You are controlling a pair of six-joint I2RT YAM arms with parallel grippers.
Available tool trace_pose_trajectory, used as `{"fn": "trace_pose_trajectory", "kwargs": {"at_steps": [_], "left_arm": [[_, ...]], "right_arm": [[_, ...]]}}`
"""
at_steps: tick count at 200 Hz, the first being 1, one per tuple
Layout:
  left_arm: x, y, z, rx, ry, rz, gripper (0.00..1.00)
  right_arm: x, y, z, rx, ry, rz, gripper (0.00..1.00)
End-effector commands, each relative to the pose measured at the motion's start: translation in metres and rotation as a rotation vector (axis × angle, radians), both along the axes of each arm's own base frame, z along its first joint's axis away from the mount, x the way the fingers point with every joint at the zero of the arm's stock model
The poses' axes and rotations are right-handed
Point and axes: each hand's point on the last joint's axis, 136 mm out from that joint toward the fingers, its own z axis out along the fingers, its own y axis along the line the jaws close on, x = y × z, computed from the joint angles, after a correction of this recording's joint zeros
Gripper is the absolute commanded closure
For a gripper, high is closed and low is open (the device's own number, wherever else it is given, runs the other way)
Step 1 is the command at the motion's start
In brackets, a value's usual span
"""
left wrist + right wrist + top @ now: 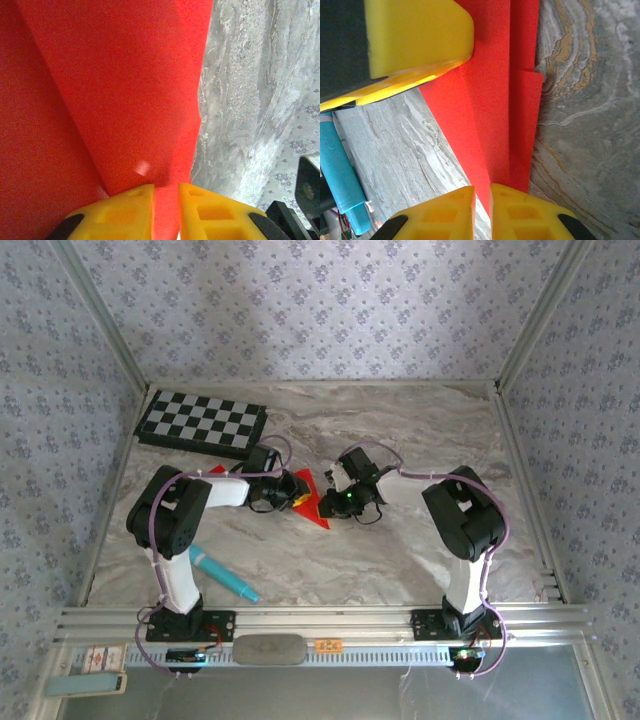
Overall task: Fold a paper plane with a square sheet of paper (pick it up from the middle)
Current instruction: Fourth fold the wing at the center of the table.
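The red paper (313, 512) lies at mid-table, folded into a narrow, pointed, creased paper plane shape. My left gripper (296, 494) is at its left side and my right gripper (329, 502) at its right. In the left wrist view the yellow fingers (125, 212) stand almost together with the red paper (115, 90) running into the narrow gap of the left gripper (166, 210). The right gripper (481, 212) is part open around the pointed end of the layered paper (495, 100). A finger of the left gripper (415, 35) rests on the paper's far part.
A chequered board (200, 422) lies at the back left, with a small red scrap (215, 470) in front of it. A teal pen (225, 575) lies near the left arm's base, and the teal pen (340, 175) also shows left of the right gripper. Walls enclose the marble table (420, 440).
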Motion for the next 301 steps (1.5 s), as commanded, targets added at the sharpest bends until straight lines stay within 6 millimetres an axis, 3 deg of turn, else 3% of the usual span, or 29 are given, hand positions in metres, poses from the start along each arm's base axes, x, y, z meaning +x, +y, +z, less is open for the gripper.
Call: {"fn": "trace_pose_trajectory", "kwargs": {"at_steps": [1,165,186,218,234,301], "left_arm": [[0.002,-0.003,0.000,-0.001,-0.005,-0.022,0.81],[-0.002,0.006,-0.021,0.068,0.061,0.001,0.81],[-0.005,0.010,-0.027,0.100,0.085,0.005,0.81],[-0.011,0.017,-0.036,0.154,0.122,0.010,0.80],[-0.013,0.019,-0.039,0.171,0.137,0.013,0.81],[-0.018,0.022,-0.050,0.206,0.185,0.023,0.83]], "right_arm": [[-0.002,-0.003,-0.009,-0.044,0.015,0.011,0.83],[-0.011,-0.012,-0.028,-0.132,0.055,0.029,0.84],[-0.011,-0.011,-0.021,-0.117,0.041,0.033,0.84],[0.000,0.002,0.014,-0.035,-0.026,0.037,0.84],[0.005,0.008,0.022,-0.023,-0.047,0.043,0.84],[0.012,0.017,0.006,-0.054,-0.039,0.041,0.89]]}}
